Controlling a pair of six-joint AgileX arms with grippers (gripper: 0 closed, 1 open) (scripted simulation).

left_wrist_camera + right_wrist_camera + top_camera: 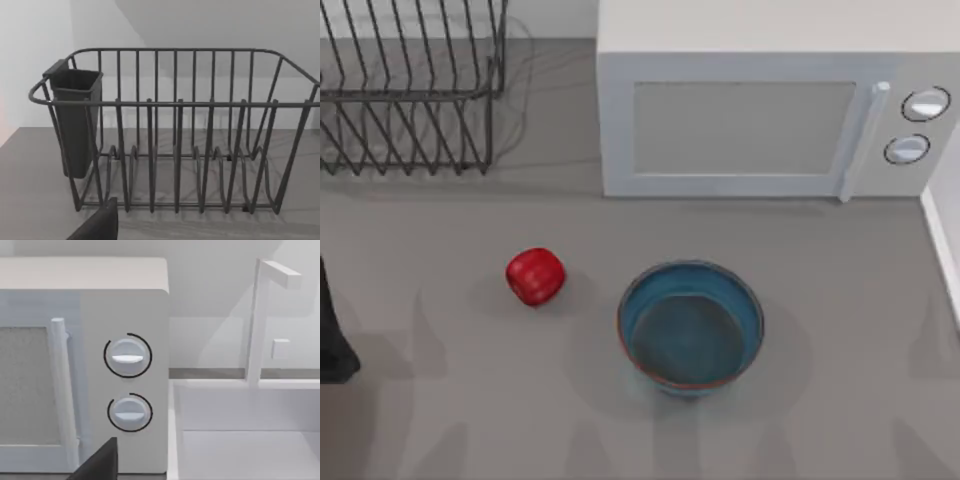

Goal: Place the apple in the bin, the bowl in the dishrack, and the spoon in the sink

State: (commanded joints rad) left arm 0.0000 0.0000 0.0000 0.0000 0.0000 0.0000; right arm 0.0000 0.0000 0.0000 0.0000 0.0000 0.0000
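at the far left edge of the top view a dark part of the left arm (332,335) sits low beside the bench (440,420); whether its gripper is wide or narrow cannot be told. the dishrack (410,95) stands at the back left, a black wire frame of thin upright bars, and the left wrist view shows a dark cutlery cup (75,120) hung on one end of it.

the apple (535,276) lies on the open bench, left of centre and well in front of the rack. it looks firm, smooth and likely to roll, so a hold across its widest part seems safest.

the bowl (691,328) sits upright just right of the apple, apart from it. it is probably stiff and light, with slippery walls; pinching the rim over one wall looks the best hold.

behind stands a white microwave (775,110). the right wrist view shows a sink (250,440) and a tap (260,320) beside it; the right gripper's state cannot be told.
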